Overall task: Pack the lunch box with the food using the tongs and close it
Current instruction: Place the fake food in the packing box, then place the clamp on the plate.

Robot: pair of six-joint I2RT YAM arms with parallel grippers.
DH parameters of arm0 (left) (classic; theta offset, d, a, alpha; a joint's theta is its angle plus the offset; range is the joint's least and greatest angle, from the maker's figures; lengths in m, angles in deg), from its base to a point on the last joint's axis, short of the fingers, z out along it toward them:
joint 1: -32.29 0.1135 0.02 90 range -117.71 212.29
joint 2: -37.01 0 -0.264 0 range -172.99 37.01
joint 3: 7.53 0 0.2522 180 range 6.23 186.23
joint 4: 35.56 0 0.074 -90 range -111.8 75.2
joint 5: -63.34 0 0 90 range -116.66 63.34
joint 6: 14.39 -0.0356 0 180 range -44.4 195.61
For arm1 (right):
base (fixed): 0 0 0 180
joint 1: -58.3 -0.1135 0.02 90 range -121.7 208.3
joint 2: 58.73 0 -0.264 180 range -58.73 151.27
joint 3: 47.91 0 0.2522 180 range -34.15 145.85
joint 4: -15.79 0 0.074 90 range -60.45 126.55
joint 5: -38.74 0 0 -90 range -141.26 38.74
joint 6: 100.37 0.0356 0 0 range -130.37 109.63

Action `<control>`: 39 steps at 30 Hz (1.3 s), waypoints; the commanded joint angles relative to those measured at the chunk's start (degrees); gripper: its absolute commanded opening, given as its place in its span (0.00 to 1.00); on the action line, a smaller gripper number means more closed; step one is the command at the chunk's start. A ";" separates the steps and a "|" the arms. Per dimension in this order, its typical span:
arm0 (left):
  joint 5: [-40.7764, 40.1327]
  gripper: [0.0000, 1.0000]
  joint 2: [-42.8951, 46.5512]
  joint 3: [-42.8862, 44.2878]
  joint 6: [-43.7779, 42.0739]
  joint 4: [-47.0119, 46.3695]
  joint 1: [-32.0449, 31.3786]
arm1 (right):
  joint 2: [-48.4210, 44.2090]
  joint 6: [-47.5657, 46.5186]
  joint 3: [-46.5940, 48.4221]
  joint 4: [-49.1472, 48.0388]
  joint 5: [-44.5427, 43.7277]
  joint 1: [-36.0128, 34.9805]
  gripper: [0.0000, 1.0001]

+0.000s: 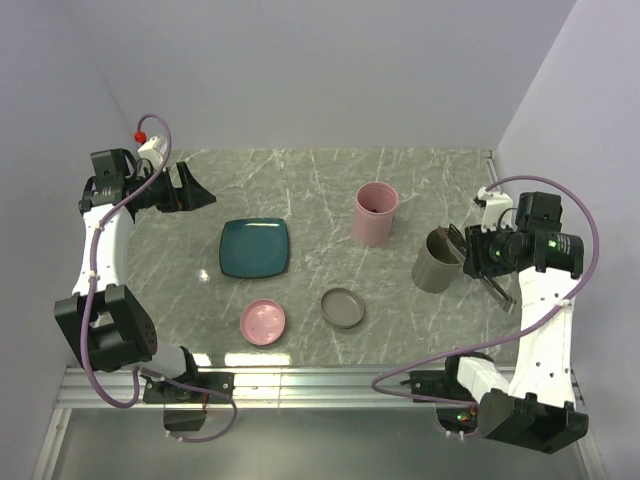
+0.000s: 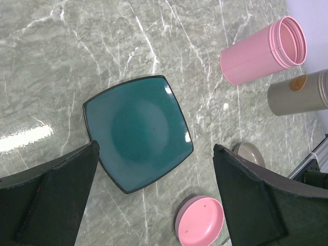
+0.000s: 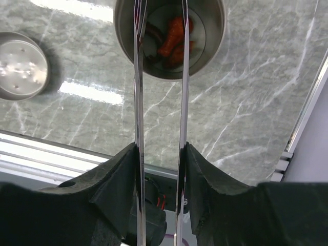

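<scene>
Only the right wrist view looks down into the grey tub (image 3: 219, 36). Red-orange food (image 3: 171, 38) lies at its bottom, and the tongs (image 3: 137, 102) reach over its mouth, both arms squeezed by the right pincer (image 3: 160, 154). From overhead the tub's inside is hidden. The left pincer (image 2: 156, 147) gapes wide above the teal plate (image 2: 138, 133), well left of the tub.
</scene>
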 commanded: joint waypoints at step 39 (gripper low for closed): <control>-1.58 0.99 0.45 1.44 -1.11 1.15 -0.08 | 52.47 31.32 40.71 -36.94 -9.40 -45.06 0.42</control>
